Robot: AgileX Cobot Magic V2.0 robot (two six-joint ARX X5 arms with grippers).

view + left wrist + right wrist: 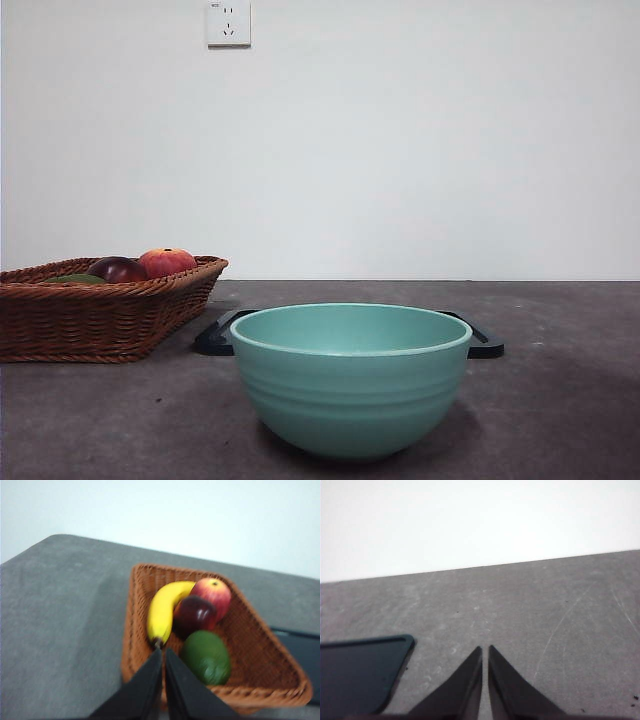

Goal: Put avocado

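Four fruits crowd the woven wicker basket [260,670], and the avocado [206,657] is the one to watch: dark olive-green, oval, dull rough skin, lying at the basket's near end, just beside the dark red-purple fruit [195,615]. That glossy round fruit touches the red-orange fruit [214,593] behind it, and a smooth yellow banana [162,609] curves along the basket wall next to them. Left gripper [163,652] hovers short of the basket's near side, its two black wedge-shaped jaws pressed nearly together with only a sliver between them, nothing held; its tip lines up in view with the banana's dark stem end near the avocado, but is still well short of both. From the front, the basket sits on the left of the grey, speckled table [560,400], with only a green sliver of the avocado peeking over the rim. Centre stage stands a smooth teal bowl [350,385], ribbed around its side, with a flat black tray [215,340] behind it. Right gripper [485,652] hovers over bare scratched tabletop, jaws likewise closed to a thin slit, empty, the tray's rounded corner off to one side.
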